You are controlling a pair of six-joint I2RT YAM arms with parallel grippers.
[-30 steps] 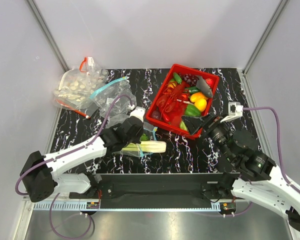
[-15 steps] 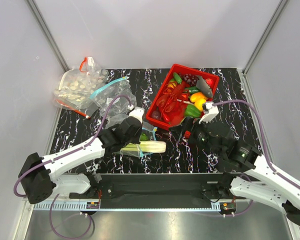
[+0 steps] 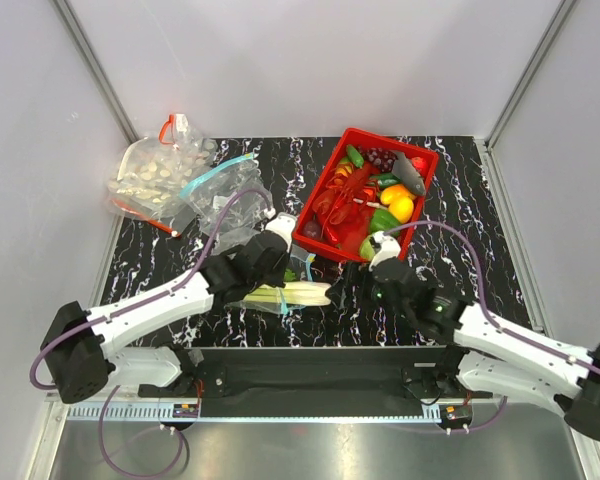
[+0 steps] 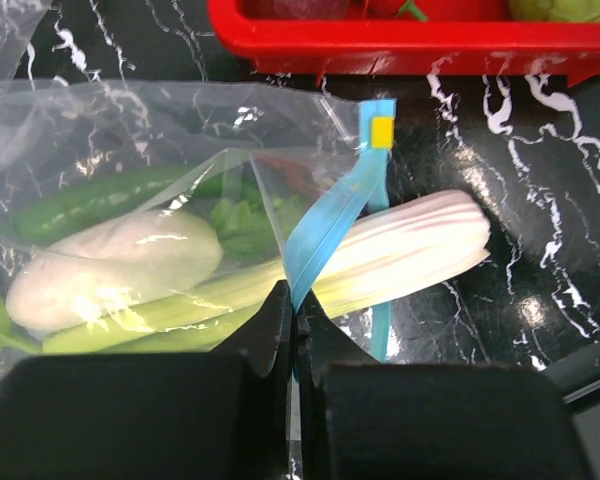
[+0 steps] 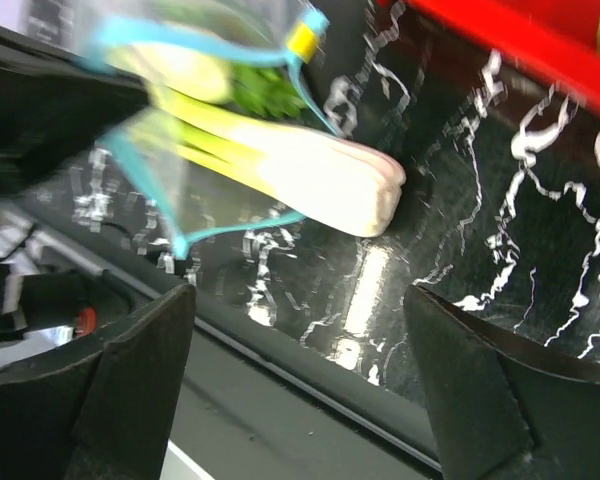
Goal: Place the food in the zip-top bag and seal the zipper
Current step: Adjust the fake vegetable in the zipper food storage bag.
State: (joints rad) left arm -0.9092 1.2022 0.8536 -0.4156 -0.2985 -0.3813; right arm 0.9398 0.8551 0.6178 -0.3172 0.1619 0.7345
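The zip-top bag [image 4: 130, 150] lies crinkled on the black marbled table, and my left gripper [image 4: 298, 305] is shut on its teal zipper [image 4: 325, 225], just below the yellow slider tab [image 4: 382, 131]. Inside the bag lie a white radish piece [image 4: 120, 265] and a green vegetable [image 4: 90, 200]. The leek [image 4: 410, 250] has its white stalk end poking out of the mouth. From above, the left gripper [image 3: 278, 272] sits over the bag and the leek [image 3: 302, 292]. My right gripper [image 5: 300, 340] is open, low near the table's front edge, just short of the leek [image 5: 325, 175] and holding nothing.
The red basket [image 3: 323, 183] of toy produce and a grey fish stands behind the right gripper [image 3: 348, 290]. A bag with a red zipper [image 3: 150, 175] and another clear bag with a teal strip [image 3: 220, 172] lie at the back left. The black front rail [image 5: 310, 400] is a little in front of the right fingers.
My right arm has swung left from the basket's front corner to the leek's white end. The left gripper has stayed shut on the zipper with the bag.
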